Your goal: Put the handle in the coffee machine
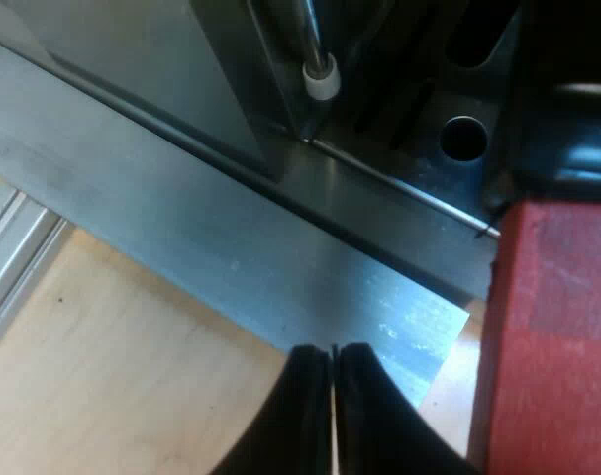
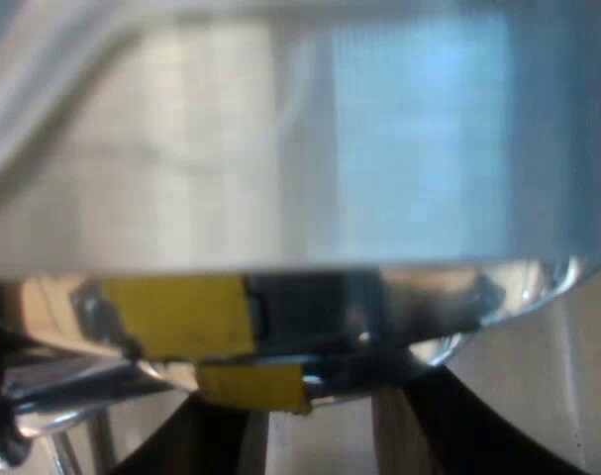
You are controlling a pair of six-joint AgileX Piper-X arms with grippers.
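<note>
Left gripper [image 1: 332, 352] closed, red end [image 1: 552, 346] cut off

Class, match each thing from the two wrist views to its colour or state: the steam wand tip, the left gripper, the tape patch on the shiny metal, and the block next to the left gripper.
Things:
1. steam wand tip
2. left gripper
3. tape patch
4. block

Colour or state:
A. red
B. white
C. shut
D. yellow

Pairs: 1-B, 2-C, 3-D, 4-A
</note>
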